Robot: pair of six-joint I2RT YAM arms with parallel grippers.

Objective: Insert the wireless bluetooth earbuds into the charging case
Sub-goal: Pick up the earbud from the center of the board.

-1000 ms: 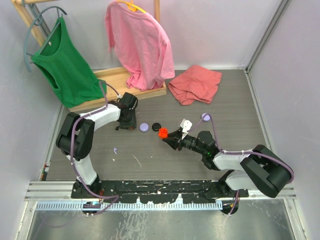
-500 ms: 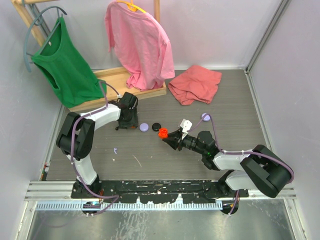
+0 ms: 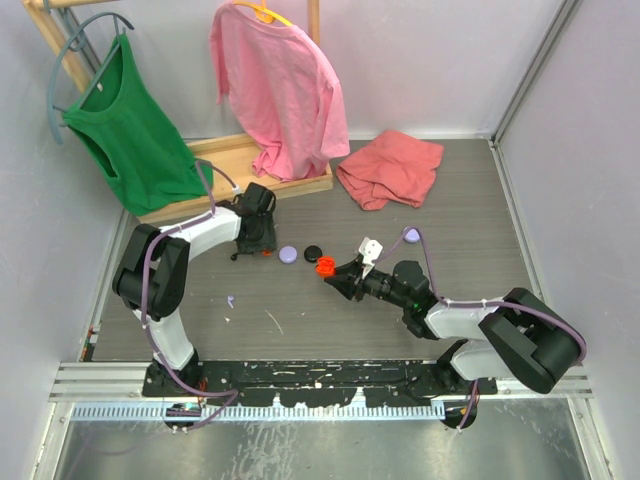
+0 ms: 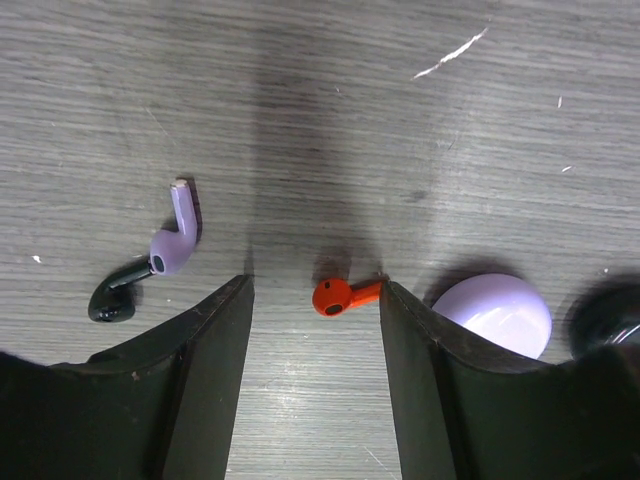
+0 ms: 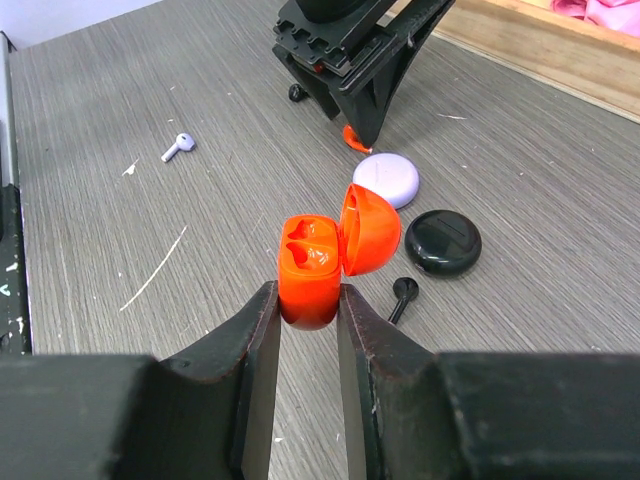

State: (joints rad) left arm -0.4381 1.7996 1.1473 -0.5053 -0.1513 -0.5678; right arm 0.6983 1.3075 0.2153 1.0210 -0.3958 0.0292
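Observation:
The charging case [image 5: 310, 265] is red-orange, and its lid [image 5: 372, 228] is flipped open over two empty sockets. My right gripper [image 5: 305, 300] is shut on its base and holds it above the table's middle [image 3: 325, 266]. My left gripper [image 4: 313, 300] is open, pointing down at the table. A red-orange earbud [image 4: 345, 295] lies between its fingertips, its stem touching the right finger [image 4: 400, 310]. To the left of this gripper lie a lavender earbud [image 4: 175, 240] and a black earbud [image 4: 115, 300]. Another black earbud [image 5: 400, 295] lies beside the held case. Another lavender earbud [image 5: 178, 147] lies apart.
A closed lavender case [image 4: 497, 312] and a black case [image 5: 442, 240] sit between the two grippers. A second lavender case [image 3: 411, 235] lies further right. At the back are a wooden rack [image 3: 240, 170] with a green and a pink shirt, and a folded red shirt [image 3: 390, 168].
The left gripper has edged slightly toward the back of the table. The right arm still holds the open case in about the same place.

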